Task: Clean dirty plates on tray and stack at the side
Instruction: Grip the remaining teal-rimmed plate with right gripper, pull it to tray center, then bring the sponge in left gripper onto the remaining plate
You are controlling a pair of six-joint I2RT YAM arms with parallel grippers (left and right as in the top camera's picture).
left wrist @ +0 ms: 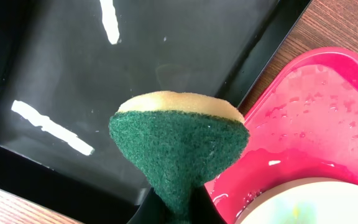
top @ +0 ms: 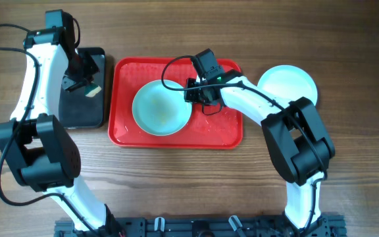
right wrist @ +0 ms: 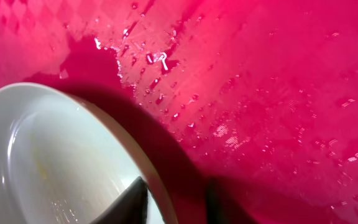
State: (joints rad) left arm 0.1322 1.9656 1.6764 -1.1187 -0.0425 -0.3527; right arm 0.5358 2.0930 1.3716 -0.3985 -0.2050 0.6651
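Plate [top: 287, 84] by right edge looks done; turquoise plate [top: 162, 107] on tray [top: 222, 135] isn't.
L gripper [top: 84, 82] clamped on sponge [left wrist: 179, 143]; R gripper [top: 196, 92] astride turquoise rim, grip unclear.

A black tray [top: 81, 113], rectangular and deeper-walled, is lying flat on the wooden table [top: 189, 184]. Its glossy floor is reflecting pale streaks of light. A sponge [left wrist: 179, 146] is showing above that floor, with its green scouring face turned toward the left wrist camera and its yellow foam peeking along the top edge. It is narrowing to a pinched lower end. It is not touching the black tray.
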